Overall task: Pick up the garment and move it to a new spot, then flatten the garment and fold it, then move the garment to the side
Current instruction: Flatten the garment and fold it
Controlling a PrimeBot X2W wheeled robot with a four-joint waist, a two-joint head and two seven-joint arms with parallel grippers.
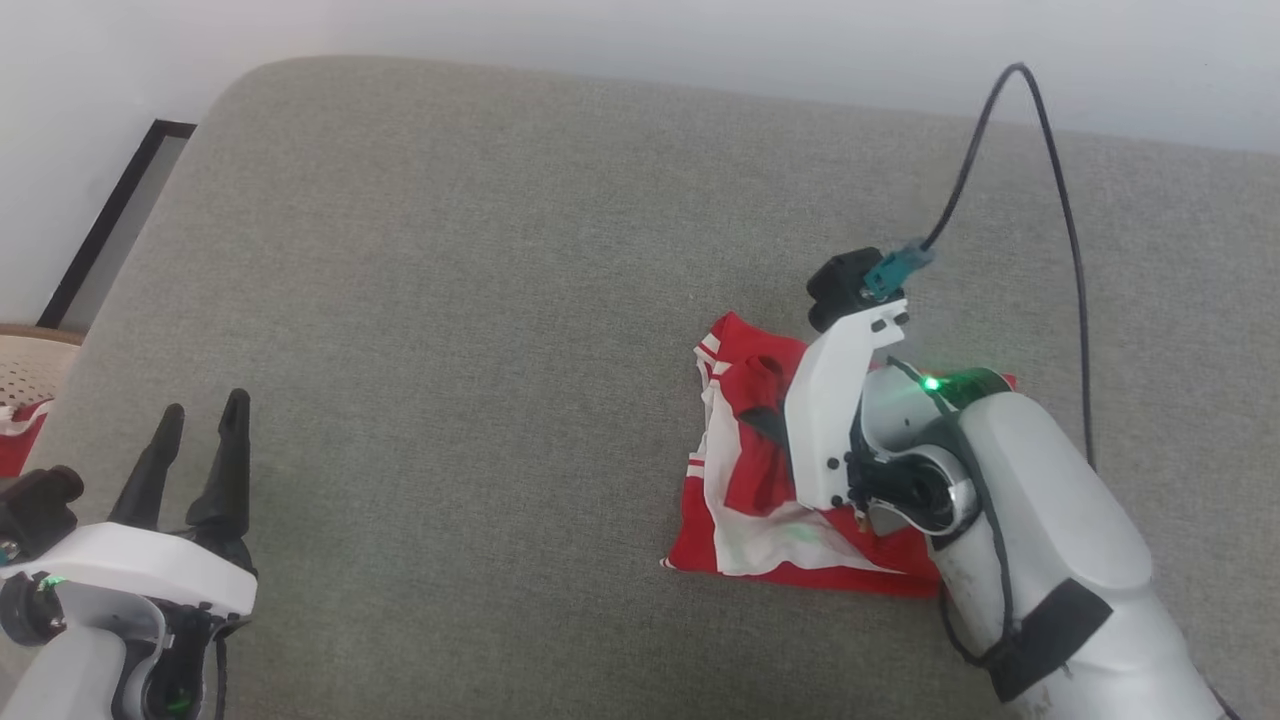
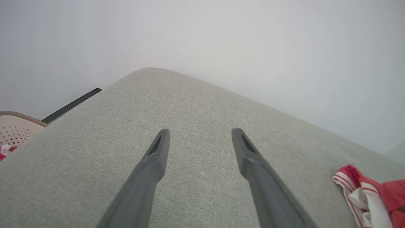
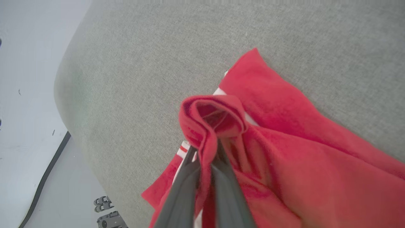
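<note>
Scene: A wheeled two-armed robot works over a broad grey woven-fabric cushion (image 1: 450,300) set against a pale wall.
Garment: The small red jersey-style T-shirt with a white body panel and red-and-white striped trim (image 1: 745,470) lies crumpled on the right half of the cushion, partly under the right forearm. Its striped edge also shows at the lower right of the left wrist view (image 2: 373,196).
Right gripper: The right gripper (image 3: 205,148) is clenched on a raised red fold of the shirt, with cloth bunched over and between the two dark fingers (image 3: 185,186).
Left gripper: The left gripper (image 1: 205,410) is released, its fingers spread over bare cushion, well apart from the shirt. The same gap shows in its own view (image 2: 201,134).
Step in hand: Judged to be the folding of the garment. The pinch is made, but most of the shirt rests on the cushion.
Next move: It likely calls for a straight lift, so the single fold does not slip, and then a carry to bare fabric, of which the left half offers plenty. Further folding would probably need the free left gripper.
Writing: None can be read. The shirt's front is folded in on itself, and a dark patch by the wrist is too hidden to tell.
Surroundings: A black cable (image 1: 1060,200) loops above the right wrist. A pale perforated basket (image 1: 25,370) holding red-and-white cloth stands beside the cushion's left edge.
</note>
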